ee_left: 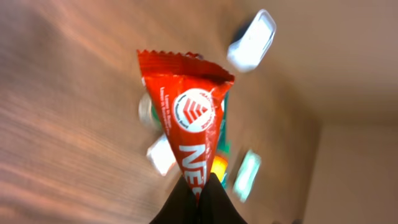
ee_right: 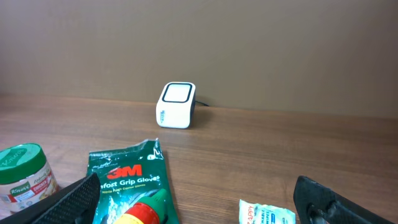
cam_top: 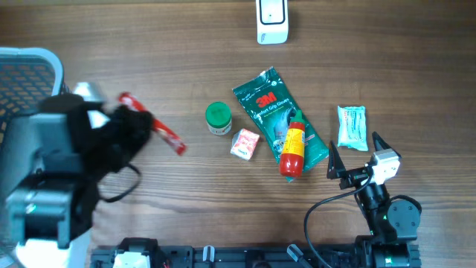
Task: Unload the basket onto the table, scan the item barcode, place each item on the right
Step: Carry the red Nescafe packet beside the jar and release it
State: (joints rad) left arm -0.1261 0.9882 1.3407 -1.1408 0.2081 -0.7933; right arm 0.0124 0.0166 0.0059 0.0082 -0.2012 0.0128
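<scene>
- Far-L corner of table [cam_top: 149,45]: grey mesh basket [cam_top: 30,63], partly hidden by L arm [cam_top: 59,164].
- L tool [ee_left: 199,186]: fingers fully closed, pinching the red snack packet [ee_left: 189,118] around its middle. The packet is the task item. From overhead it sticks out of the tool toward table centre, L of the middle and about halfway between the far and near edges. Wrist view: crimped, serrated end points away from the tool, white round logo and white lettering face the cam. Looks lifted clear of the table. No barcode visible on this face. Background blurred.
- Next R, mid-table: small jar w/ green lid [cam_top: 218,117], upright.
- Just R of jar, slightly nearer the near edge: small pink-white box [cam_top: 245,144], apart from jar.
- Centre: green 3M gloves pack [cam_top: 268,104], lying flat at a slant. Red bottle w/ yellow band [cam_top: 293,149] lies across its near end, cap toward the far edge.
- Far edge, about centre: white scanner [cam_top: 272,18], standing alone, well apart from the other items. R wrist view shows a dark-rimmed window on its front face.
- R of gloves pack: pale blue sachet [cam_top: 352,125], flat, not touching the pack.
- R tool [ee_right: 198,179]: fingers spread wide, nothing between them. Sits near the near edge on the R side, just short of the sachet, and faces the far edge w/ scanner ahead.
</scene>
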